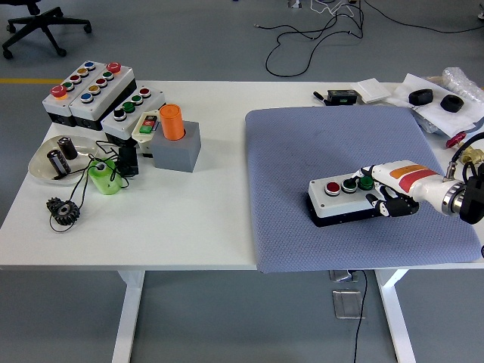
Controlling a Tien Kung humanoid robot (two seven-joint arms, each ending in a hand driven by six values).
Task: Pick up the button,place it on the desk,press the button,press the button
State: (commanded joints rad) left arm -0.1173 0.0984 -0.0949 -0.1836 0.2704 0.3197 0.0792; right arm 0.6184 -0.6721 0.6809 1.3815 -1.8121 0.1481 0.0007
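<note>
The button box (338,200), white on top with a black base, lies on the blue-grey mat (325,144). It carries a red button (331,187), a dark middle button (349,184) and a green button (366,181). My right hand (384,194) comes in from the right and sits at the box's right end. Its fingers are curled, and one fingertip rests at the middle button. The curled black fingers (393,205) lie beside the box's right front corner. The left arm is out of view.
At the table's left stand several larger button boxes (91,91), a grey block with an orange cylinder (175,136), a clear dish (53,160), a green part (103,177) and a black gear (60,209). Small black and white items (431,97) lie at the back right.
</note>
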